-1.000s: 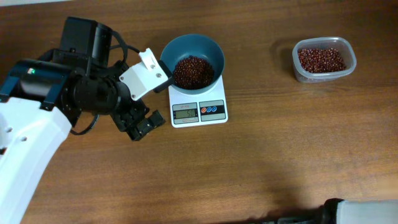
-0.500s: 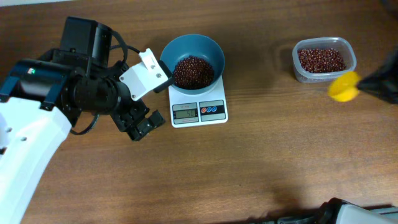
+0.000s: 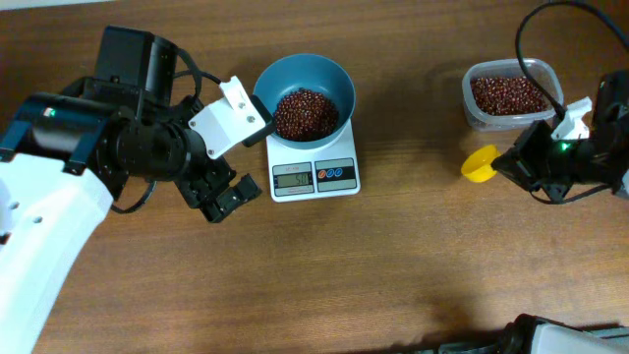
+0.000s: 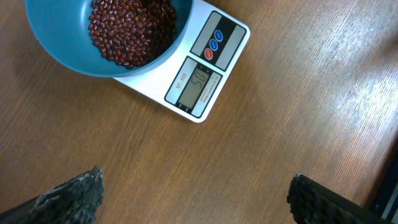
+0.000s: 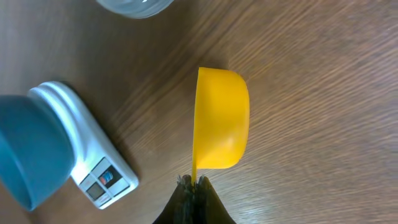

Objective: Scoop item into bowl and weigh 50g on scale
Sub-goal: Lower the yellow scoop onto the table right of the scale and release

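Right jaws were pinched tight on the handle of the yellow scoop (image 3: 479, 163), with the clear tub (image 3: 468, 98) just beyond them. Left jaws sat spread wide over the worktop (image 3: 413, 256), and ahead of them I could see the teal bowl (image 3: 280, 74) holding the beans (image 3: 305, 110) on the scale (image 3: 314, 177).
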Tool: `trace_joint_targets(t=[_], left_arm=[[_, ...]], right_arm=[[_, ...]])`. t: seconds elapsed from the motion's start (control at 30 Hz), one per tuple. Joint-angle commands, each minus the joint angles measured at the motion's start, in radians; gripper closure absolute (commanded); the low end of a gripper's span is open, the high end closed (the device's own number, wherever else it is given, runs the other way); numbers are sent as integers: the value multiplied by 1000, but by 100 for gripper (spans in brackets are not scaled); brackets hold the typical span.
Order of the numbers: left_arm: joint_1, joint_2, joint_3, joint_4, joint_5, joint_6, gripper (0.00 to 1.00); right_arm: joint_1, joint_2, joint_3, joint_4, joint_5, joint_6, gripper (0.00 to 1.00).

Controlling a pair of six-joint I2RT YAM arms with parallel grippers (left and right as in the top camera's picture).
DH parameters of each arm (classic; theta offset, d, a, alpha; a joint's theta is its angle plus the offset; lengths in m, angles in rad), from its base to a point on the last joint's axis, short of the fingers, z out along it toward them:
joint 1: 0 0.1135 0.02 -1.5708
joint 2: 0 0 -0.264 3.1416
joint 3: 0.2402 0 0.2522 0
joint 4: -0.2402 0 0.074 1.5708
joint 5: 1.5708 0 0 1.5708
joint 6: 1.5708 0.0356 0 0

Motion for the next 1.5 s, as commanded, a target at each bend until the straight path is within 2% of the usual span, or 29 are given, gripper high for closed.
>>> trace_joint_targets(t=[0.0, 0.07, 0.1, 0.2, 0.37, 0.53, 0.77, 0.9, 0.97, 1.0, 1.03, 1.2, 1.37, 1.47], left_arm=[[-3, 4, 16, 2, 4, -13, 1], [-3, 4, 16, 2, 4, -13, 1], [-3, 4, 16, 2, 4, -13, 1], [-3, 4, 16, 2, 4, -13, 1], [-3, 4, 16, 1, 4, -13, 1], [-3, 4, 16, 2, 4, -13, 1], [-3, 4, 16, 2, 4, -13, 1], [-3, 4, 16, 2, 4, -13, 1], [-3, 4, 16, 2, 4, -13, 1], [-3, 4, 16, 2, 5, -13, 1], [-3, 4, 16, 2, 4, -13, 1], [-3, 4, 16, 1, 4, -13, 1], [-3, 4, 16, 2, 4, -13, 1], [-3, 4, 16, 2, 4, -13, 1]], right_arm=[[-5, -11, -17, 5, 38, -17, 94], [-5, -11, -23, 5, 31, -23, 89], [-5, -11, -23, 2, 32, -23, 78], [-5, -11, -23, -8, 32, -23, 77], [-4, -11, -23, -112, 82, -23, 54], [-4, -11, -23, -171, 170, -23, 43], [-4, -11, -23, -165, 171, -23, 1], [-3, -11, -23, -168, 171, -23, 1], [-3, -10, -23, -180, 241, -15, 1], [-4, -8, -23, -227, 330, 126, 1], [-4, -7, -23, -274, 407, 205, 1], [-4, -7, 5, -295, 542, 228, 1], [-1, -31, 254, -397, 435, 188, 1], [15, -82, 459, -399, 256, 29, 1]])
